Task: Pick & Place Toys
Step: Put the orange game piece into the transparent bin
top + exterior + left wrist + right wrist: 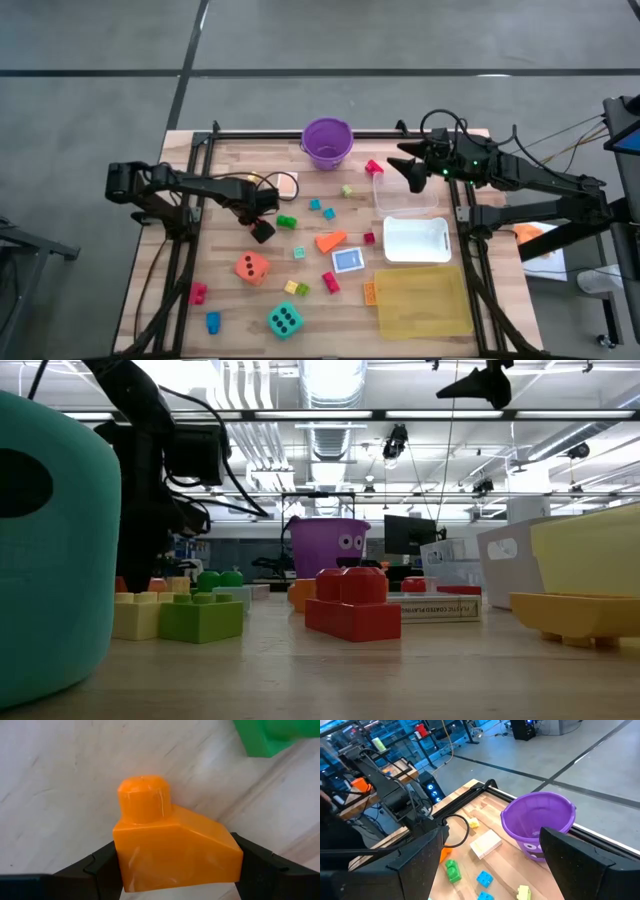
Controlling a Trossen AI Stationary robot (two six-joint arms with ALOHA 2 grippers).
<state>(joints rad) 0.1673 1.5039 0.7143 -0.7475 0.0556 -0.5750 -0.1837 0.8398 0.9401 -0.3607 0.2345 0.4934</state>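
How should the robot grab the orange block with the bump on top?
Grip the orange block by its two flat side walls, coming straight down from above. The slope and round stud give no flat hold. The left gripper already has a finger on each side.

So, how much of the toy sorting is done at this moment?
Little looks done: the purple bucket shows no toys inside. In hand: the left gripper is shut on an orange block at the table. Left: the orange die, teal die and many small blocks. The right gripper waits open.
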